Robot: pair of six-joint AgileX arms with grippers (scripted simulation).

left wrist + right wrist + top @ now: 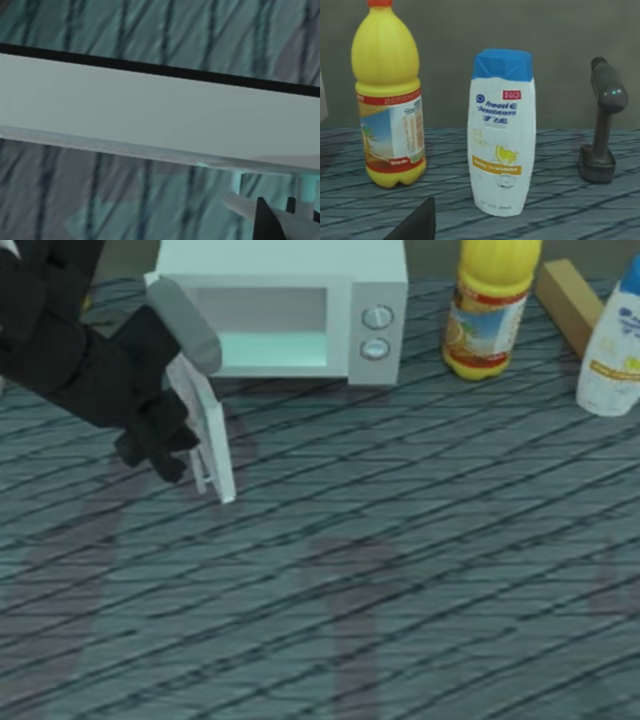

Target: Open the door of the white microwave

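Observation:
The white microwave (300, 265) stands at the back of the table, left of centre, with two silver knobs (377, 318) and its pale teal interior (270, 335) exposed. Its door (215, 435) is swung wide open toward the front, hinged at the left. My left gripper (175, 455) is at the door's free end, shut on the door's handle. The left wrist view shows the door's edge (150, 110) close up and a dark fingertip (265, 220) against the grey handle (295, 222). My right arm is outside the top view, parked.
A yellow juice bottle (490, 305) and a white shampoo bottle (615, 350) with a blue cap stand right of the microwave, with a wooden block (572, 305) between them. The right wrist view also shows a dark grey drill-like tool (602, 125).

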